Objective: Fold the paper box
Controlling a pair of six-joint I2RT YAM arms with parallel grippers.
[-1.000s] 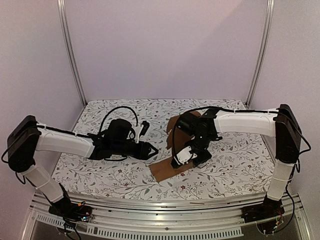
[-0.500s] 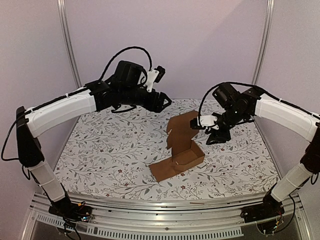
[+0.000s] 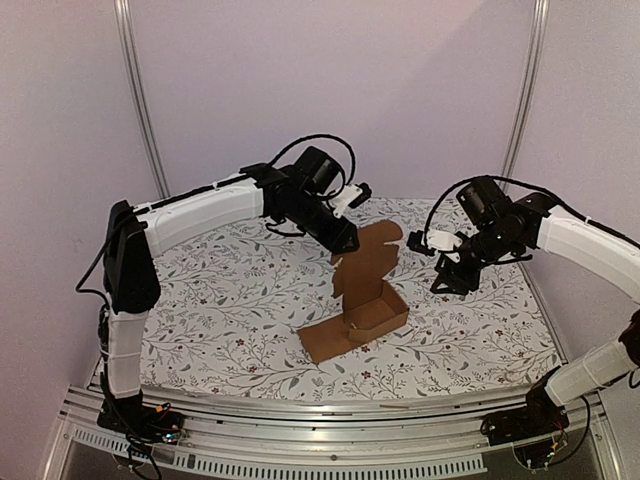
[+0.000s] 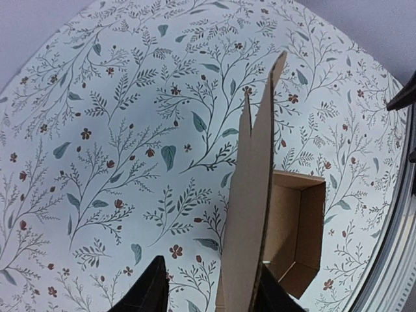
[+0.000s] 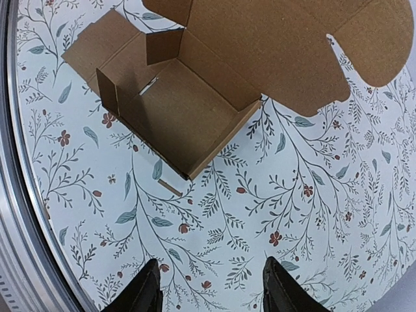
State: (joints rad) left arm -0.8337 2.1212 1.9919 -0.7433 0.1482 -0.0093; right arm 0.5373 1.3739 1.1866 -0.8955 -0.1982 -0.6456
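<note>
1. The paper box [image 3: 368, 262] stands partly folded on the floral tablecloth [image 3: 220, 300]. It forms an open tray with raised walls. 1 tall panel stands upright behind the tray, and 1 flap lies flat at the tray's near-left side.
2. The left gripper [image 4: 209, 263] is at the upper left edge of the box's upright panel. Its jaws are apart. The panel's thin edge passes between the 2 fingers, with a clear gap on 1 side. Contact on the other side cannot be told. The panel is not clamped.
3. The right gripper [image 5: 211, 260] hovers to the right of the box, apart from it, above bare tablecloth. Its jaws are apart with nothing between them.
</note>
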